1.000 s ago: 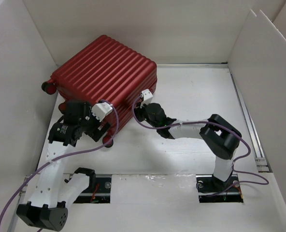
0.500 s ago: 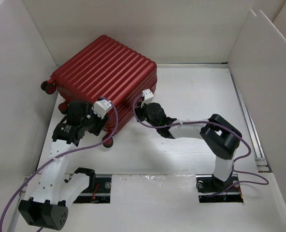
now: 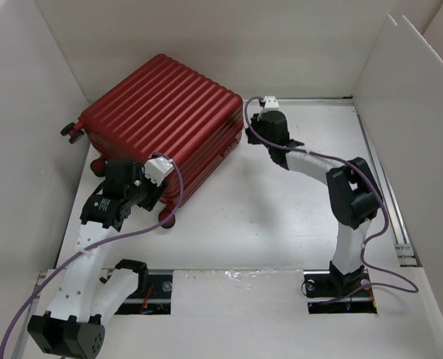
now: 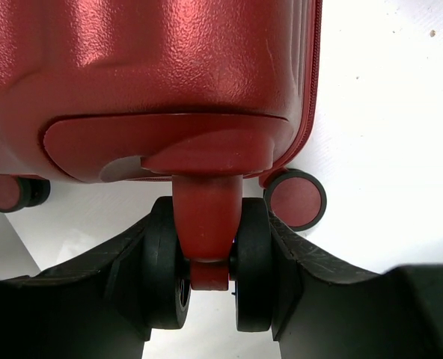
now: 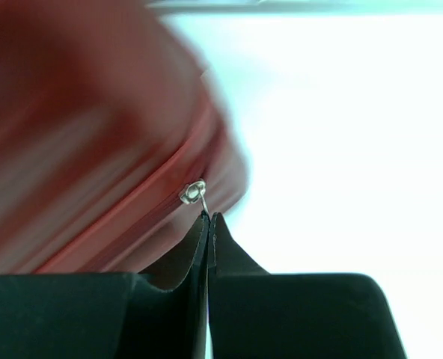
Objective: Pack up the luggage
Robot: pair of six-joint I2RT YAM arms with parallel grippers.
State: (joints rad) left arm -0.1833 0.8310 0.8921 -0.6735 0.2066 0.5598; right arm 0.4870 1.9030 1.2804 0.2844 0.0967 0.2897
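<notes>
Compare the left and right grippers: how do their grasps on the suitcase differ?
The left gripper holds its fingers wide, clamping a red handle; the right gripper presses its fingers almost together, pinching the thin silver zipper pull. The left gripper is at the luggage's near-left corner, the right gripper at its far-right corner. Both grip the closed red luggage.

Bright, even overhead light, soft shadows. Right wrist view is blurred: suitcase (image 5: 79,134) smeared at nine o'clock, table (image 5: 341,112) blown white at two o'clock. Left wrist view sharp, slightly glossy.
</notes>
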